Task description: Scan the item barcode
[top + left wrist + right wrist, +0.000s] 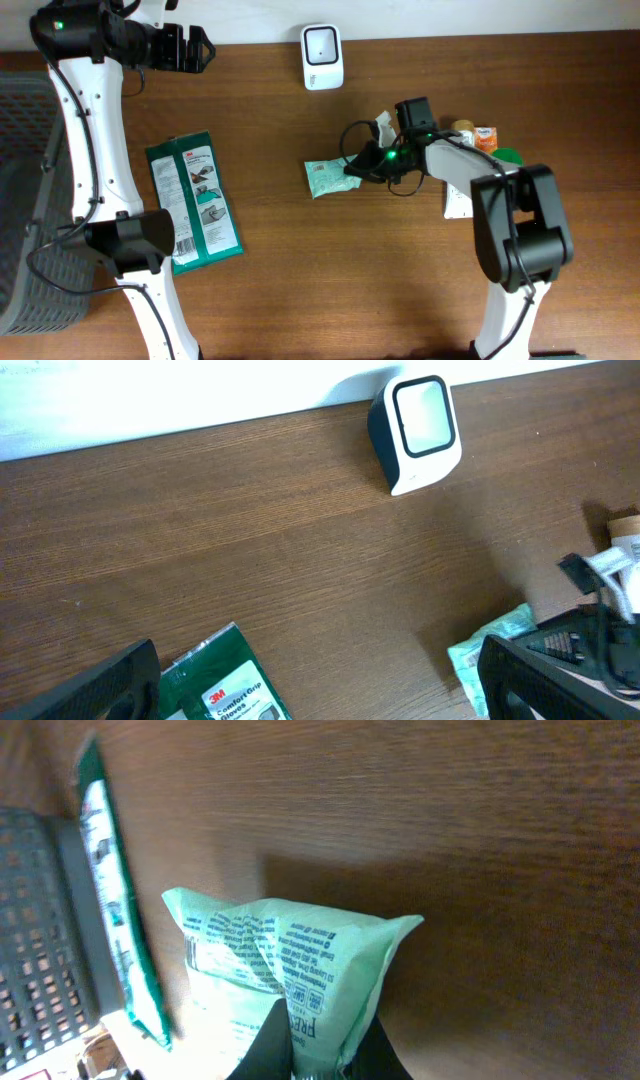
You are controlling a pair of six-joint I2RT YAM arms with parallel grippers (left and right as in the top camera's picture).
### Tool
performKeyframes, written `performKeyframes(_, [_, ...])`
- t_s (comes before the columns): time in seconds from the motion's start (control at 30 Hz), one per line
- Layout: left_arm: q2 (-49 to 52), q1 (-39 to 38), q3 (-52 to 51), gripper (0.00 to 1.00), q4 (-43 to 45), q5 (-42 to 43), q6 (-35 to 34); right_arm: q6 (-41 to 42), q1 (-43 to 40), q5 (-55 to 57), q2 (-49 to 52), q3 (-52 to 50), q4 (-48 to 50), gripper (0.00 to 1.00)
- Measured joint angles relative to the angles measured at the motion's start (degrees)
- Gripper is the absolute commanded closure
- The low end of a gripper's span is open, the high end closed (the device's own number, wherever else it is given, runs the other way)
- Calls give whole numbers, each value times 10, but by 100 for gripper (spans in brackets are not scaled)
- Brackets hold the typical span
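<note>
The scanner (pixel 322 56) is being kept at the back edge of the table (pixel 330 290). The small bag (pixel 328 178) is being picked up in front of it, near the middle. The glove pack (pixel 193 200) is being kept well to the left, beside the basket (pixel 20 180). At the right, more things (pixel 482 138) are being kept together.

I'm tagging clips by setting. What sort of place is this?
Probably a mock shop checkout on a wooden table: a white barcode scanner at the back edge, packaged goods like a green glove pack and a pale green packet, and a grey basket at the left.
</note>
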Motion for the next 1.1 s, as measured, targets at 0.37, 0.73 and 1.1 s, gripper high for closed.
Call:
performKeyframes(0.37, [0, 0, 0, 1, 0, 0, 0, -38, -14, 18, -326, 1, -98, 96])
performKeyframes(0.73, [0, 0, 0, 1, 0, 0, 0, -73, 52, 275, -287, 240, -317, 96])
performKeyframes(1.1, [0, 0, 0, 1, 0, 0, 0, -408, 143, 671, 11, 347, 117, 96])
